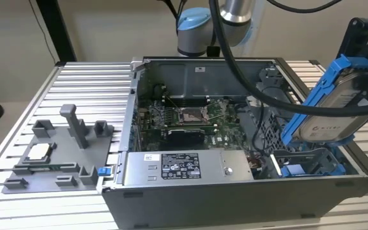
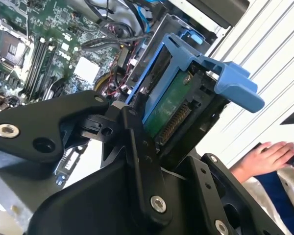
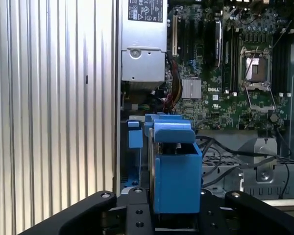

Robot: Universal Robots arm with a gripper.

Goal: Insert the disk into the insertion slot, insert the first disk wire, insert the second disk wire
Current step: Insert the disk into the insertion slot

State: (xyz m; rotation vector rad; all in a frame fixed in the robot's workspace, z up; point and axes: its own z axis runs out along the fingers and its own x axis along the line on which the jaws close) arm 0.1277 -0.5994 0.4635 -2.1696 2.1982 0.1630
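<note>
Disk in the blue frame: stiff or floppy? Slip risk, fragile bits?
The disk is likely rigid: metal body, no sag while the gripper holds it tilted. The blue frame looks like smooth plastic, so it may slip. The bare circuit board seems fragile.

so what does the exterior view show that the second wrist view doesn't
Exterior view: the grey fixture plate on the slatted table, the arm's base joint behind the case, and the labelled silver face of the disk. Second wrist view: a person's hand and the disk's green circuit board. Both: the disk in its blue frame, tilted, held in the pincer, and the motherboard.
</note>
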